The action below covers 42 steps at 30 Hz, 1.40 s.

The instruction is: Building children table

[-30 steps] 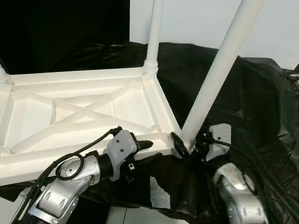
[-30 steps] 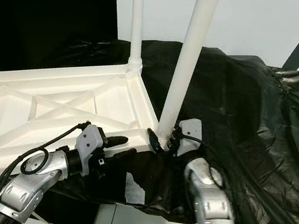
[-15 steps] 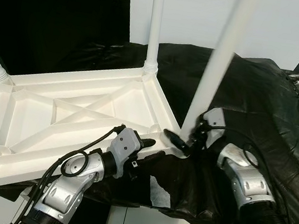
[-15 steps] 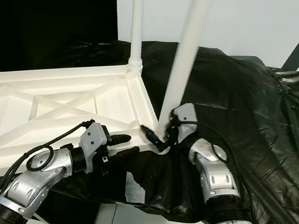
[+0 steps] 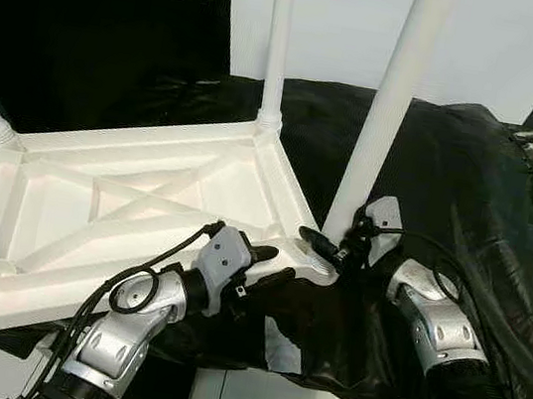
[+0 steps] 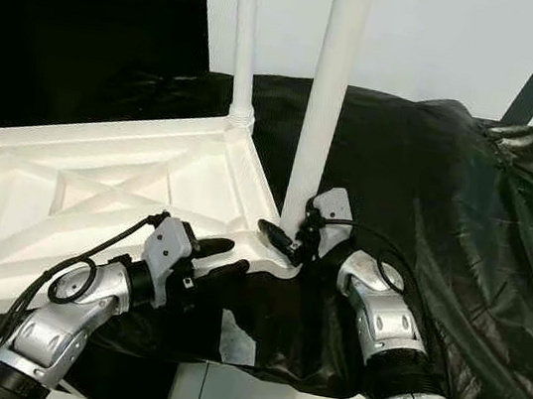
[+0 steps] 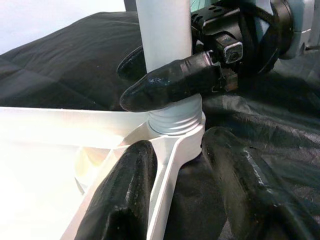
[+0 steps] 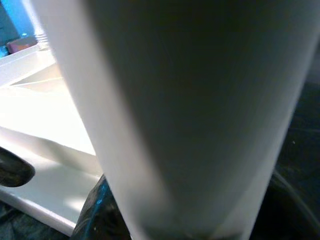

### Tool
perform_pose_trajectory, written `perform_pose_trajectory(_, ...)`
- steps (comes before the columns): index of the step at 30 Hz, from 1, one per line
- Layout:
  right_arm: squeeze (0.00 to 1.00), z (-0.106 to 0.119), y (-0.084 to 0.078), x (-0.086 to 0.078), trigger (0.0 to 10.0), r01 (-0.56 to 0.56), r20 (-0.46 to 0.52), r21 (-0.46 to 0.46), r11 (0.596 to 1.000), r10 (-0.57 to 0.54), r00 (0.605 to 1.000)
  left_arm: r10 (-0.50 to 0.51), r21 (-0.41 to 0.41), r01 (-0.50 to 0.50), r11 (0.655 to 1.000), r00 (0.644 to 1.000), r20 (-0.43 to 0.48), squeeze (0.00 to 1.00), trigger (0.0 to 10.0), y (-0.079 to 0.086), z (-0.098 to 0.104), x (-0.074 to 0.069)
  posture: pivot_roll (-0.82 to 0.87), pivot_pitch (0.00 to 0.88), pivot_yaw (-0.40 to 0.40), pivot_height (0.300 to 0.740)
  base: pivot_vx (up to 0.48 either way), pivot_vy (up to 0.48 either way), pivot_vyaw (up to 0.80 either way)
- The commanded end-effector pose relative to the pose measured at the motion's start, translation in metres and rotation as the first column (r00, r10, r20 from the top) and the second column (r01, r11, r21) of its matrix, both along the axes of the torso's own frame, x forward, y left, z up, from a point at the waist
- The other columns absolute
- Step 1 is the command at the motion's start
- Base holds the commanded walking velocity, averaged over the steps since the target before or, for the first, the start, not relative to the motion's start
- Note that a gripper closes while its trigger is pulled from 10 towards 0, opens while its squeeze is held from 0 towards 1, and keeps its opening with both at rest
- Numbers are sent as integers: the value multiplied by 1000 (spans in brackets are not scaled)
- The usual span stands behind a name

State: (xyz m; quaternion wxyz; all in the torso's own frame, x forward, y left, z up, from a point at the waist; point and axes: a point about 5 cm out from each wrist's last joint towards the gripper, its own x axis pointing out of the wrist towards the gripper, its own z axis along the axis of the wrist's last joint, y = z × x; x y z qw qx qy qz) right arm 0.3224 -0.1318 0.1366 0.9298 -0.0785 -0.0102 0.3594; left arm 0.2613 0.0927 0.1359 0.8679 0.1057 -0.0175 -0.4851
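Head views, tabletop: the white plastic tabletop (image 5: 134,210) lies upside down, ribs up, partly on the black sheet (image 6: 431,174).
Head views, leg: the near leg (image 5: 386,107) stands upright in the tabletop's near right corner socket, long axis vertical; another leg (image 6: 243,35) stands at the far right corner.
Head views, right end effector (image 6: 285,241): closed on the near leg just above its threaded foot.
Head views, left end effector (image 5: 272,266): at the tabletop's near edge beside that corner.
Left wrist view: fingers (image 7: 125,200) set part open astride the corner rim, one each side; whether they press it, I cannot tell.
Right wrist view: the leg, close and blurred.
Handling: likely light, stiff, smooth plastic; grip the leg low and brace the corner.
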Motion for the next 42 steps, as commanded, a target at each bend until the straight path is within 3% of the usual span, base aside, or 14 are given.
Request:
perform_pose_trajectory(1, 0, -17, 0, -4, 10000, 24, -65, -32, 999, -26, 998, 12, 13, -12, 1000, 1000, 13, 0, 10000, 2, 0, 1, -22, 0, 17, 740, 0, 0, 0)
perform_pose_trajectory(7, 0, -29, 15, -8, 10000, 286, -73, -52, 957, -290, 954, 8, 14, -8, 1000, 1000, 15, 0, 10000, 2, 1, 2, -29, 0, 28, 740, 0, 0, 0)
perform_pose_trajectory(14, 0, -36, 23, -12, 10000, 416, -106, -27, 909, -417, 903, 4, 16, -4, 1000, 1000, 14, 0, 10000, 2, 1, 2, -39, 0, 39, 740, 0, 0, 0)
perform_pose_trajectory(16, 0, -38, 23, -13, 10000, 494, -111, -15, 869, -493, 863, -2, 18, 1, 1000, 1000, 14, 0, 10000, 2, 1, 2, -41, 0, 44, 740, 0, 0, 0)
perform_pose_trajectory(17, 0, -40, 21, -14, 10000, 587, -121, 1, 810, -583, 804, -8, 21, 8, 1000, 1000, 16, 0, 10000, 2, 2, 3, -44, 0, 52, 740, 0, 0, 0)
perform_pose_trajectory(18, 0, -40, 21, -14, 10000, 587, -121, 1, 810, -583, 804, -8, 21, 8, 1000, 1000, 16, 0, 10000, 2, 2, 3, -44, 0, 52, 740, 0, 0, 0)
perform_pose_trajectory(19, 0, -41, 19, -15, 10000, 652, -136, 17, 758, -644, 753, -13, 23, 12, 1000, 1000, 19, 0, 10000, 3, 3, 4, -46, 0, 56, 740, 0, 0, 0)
perform_pose_trajectory(21, 0, -39, 18, -15, 10000, 683, -135, 28, 729, -675, 726, -16, 27, 15, 1000, 1000, 22, 0, 10000, 4, 4, 5, -49, 0, 58, 740, 0, 0, 0)
perform_pose_trajectory(32, 0, -28, 23, -19, 10000, 670, -97, 48, 741, -664, 741, -22, 31, 21, 999, 1000, 22, 0, 10000, 3, 3, 4, -44, 0, 46, 740, 0, 0, 0)
perform_pose_trajectory(33, 239, -28, 21, -19, 10000, 671, -90, 49, 740, -665, 741, -22, 30, 21, 999, 1000, 21, 0, 10000, 3, 3, 4, -44, 0, 45, 740, 0, 0, 0)
perform_pose_trajectory(34, 910, -26, 19, -19, 10000, 665, -81, 53, 745, -661, 746, -21, 30, 20, 999, 1000, 19, 0, 10000, 3, 2, 3, -42, 0, 43, 740, 0, 0, 0)
perform_pose_trajectory(35, 1000, -25, 16, -20, 10000, 655, -79, 60, 754, -650, 756, -20, 30, 20, 999, 1000, 17, 0, 10000, 3, 2, 3, -42, 0, 43, 740, 0, 0, 0)
perform_pose_trajectory(38, 1000, -24, 13, -20, 10000, 641, -80, 70, 764, -637, 767, -20, 30, 20, 999, 1000, 16, 0, 10000, 3, 1, 2, -41, 0, 40, 740, 0, 0, 0)
perform_pose_trajectory(42, 1000, -21, 8, -23, 10000, 554, -48, 74, 829, -552, 833, -17, 31, 17, 999, 1000, 13, 0, 10000, 4, 0, 2, -43, 0, 36, 740, 0, 0, 0)
